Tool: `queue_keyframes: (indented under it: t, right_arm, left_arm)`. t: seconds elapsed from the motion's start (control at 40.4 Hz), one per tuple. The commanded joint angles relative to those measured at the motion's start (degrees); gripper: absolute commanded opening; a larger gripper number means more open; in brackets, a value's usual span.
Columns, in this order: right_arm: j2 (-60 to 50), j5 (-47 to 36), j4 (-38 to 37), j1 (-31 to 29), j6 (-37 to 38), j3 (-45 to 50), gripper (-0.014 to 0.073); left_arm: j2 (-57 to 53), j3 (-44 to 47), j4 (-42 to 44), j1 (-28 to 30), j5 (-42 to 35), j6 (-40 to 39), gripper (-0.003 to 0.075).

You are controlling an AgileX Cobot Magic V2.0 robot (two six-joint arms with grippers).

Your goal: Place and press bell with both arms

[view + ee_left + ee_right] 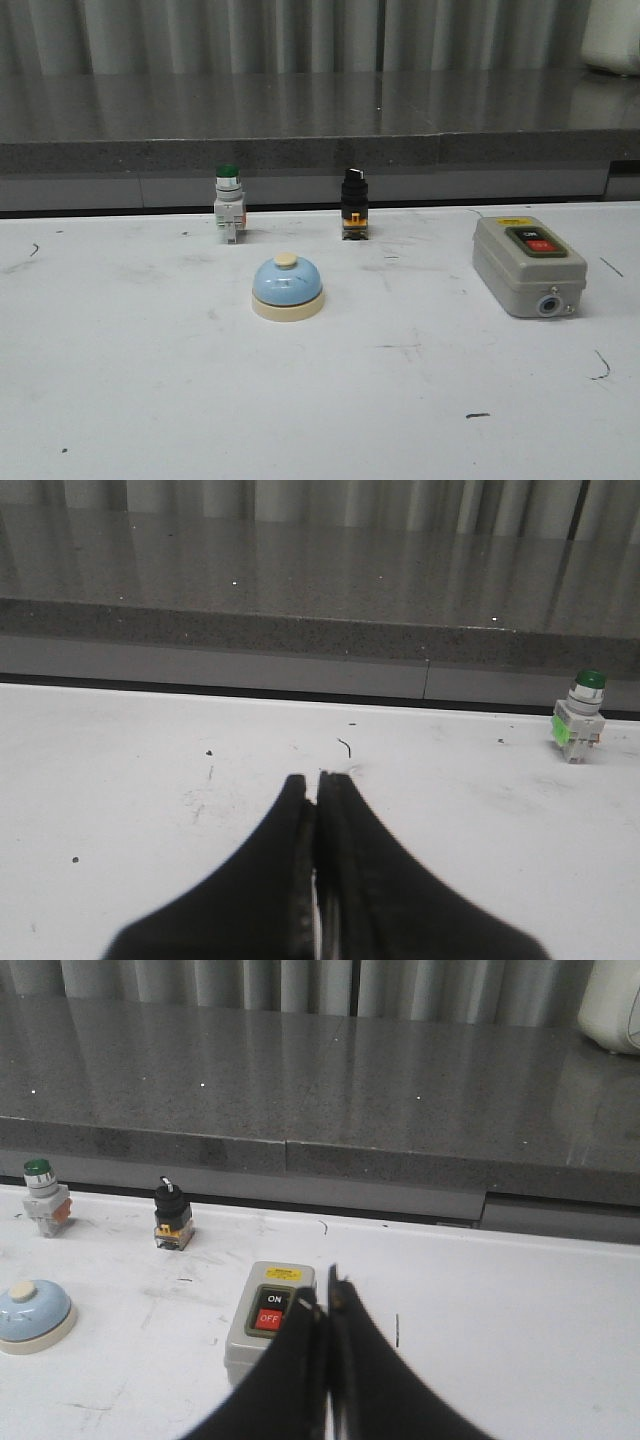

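One bell (287, 288) upright on the white worktop (120, 380), well apart from the left tool (317, 780) and off to the left of the right tool (324, 1308). Both tools closed, empty, fingertips together. Beyond the bell, one green-capped switch (228, 214) and one black selector switch (353, 214). One grey ON/OFF box (527, 264) just ahead of the right tool.

Light-blue bell (287, 287), cream base

bell (34, 1315), grey switch box (268, 1320), jaws together
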Motion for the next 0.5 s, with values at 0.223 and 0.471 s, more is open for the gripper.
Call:
queue_keyframes:
  t: [0.223, 0.471]
  right_arm:
    - [0.2, -6.7, -1.5, -0.3, -0.5, 0.5, -0.0062]
    - [-5.7, -9.7, -5.9, -0.3, 2.1, 11.0, -0.0062]
  left_arm:
    - [-0.9, 1.4, -0.7, 0.1, -5.2, -0.4, -0.0020]
    - [-0.9, 1.4, -0.7, 0.1, -5.2, -0.4, -0.0020]
